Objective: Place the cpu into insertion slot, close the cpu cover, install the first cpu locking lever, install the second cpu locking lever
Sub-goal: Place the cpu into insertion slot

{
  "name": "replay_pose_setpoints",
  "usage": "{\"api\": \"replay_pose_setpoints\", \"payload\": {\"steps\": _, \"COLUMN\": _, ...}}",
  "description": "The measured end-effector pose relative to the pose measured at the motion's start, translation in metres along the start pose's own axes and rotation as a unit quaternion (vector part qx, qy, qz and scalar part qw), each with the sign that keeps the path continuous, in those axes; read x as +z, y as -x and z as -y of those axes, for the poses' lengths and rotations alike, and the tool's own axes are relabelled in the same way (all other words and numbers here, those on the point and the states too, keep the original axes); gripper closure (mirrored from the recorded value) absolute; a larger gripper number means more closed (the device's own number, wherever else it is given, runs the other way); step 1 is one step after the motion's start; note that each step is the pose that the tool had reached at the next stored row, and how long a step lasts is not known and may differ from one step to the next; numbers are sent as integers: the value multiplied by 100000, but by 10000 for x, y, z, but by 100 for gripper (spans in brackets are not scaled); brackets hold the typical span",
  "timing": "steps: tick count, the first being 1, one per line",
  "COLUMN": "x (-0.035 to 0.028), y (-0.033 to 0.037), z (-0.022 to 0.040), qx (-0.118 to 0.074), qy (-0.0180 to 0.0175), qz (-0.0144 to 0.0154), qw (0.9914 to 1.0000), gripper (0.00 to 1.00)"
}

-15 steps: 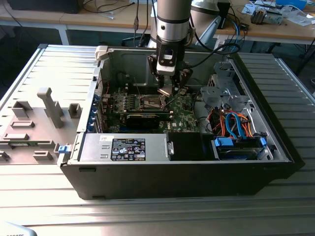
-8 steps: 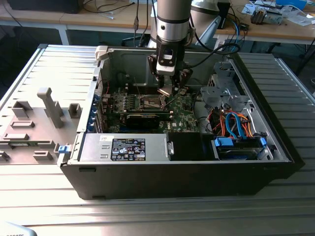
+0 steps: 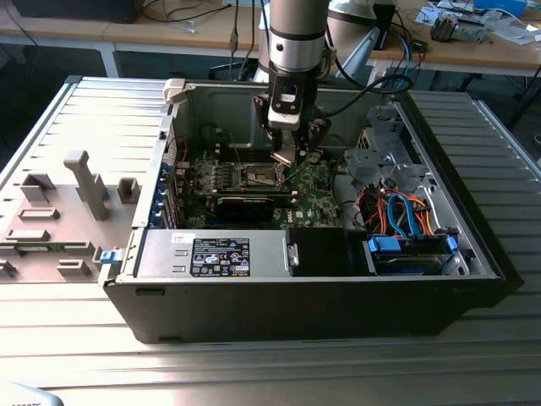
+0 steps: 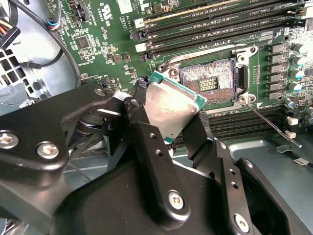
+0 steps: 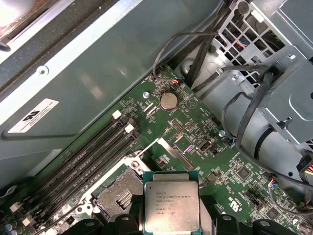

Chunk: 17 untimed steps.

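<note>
Gripper (image 4: pixel 168 116) clamps cpu (image 5: pixel 171 208) near open insertion slot (image 4: pixel 209 81); memory slots (image 4: pixel 205 24) flank it.

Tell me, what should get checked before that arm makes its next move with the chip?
1. Grip on cpu: ok, the gripper is shut on its edges.
2. Slot empty: ok, its bare contacts show with nothing over them.
3. Cpu above slot: not ok, it hangs off to one side of the slot in both wrist views.
4. Cpu level: cannot tell.
5. Cables clear of cpu: ok, they lie apart from it.
</note>
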State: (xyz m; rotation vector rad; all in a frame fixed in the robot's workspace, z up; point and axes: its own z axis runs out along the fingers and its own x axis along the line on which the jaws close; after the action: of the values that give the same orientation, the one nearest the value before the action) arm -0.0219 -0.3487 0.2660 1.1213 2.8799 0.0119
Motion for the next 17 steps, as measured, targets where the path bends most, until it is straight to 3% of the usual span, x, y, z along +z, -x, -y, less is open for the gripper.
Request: {"api": "replay_pose_setpoints", "payload": {"steps": 17, "x": 2, "y": 0, "z": 0, "qx": 841, "qy": -36, "qz": 22, "qw": 99996, "gripper": 46}}
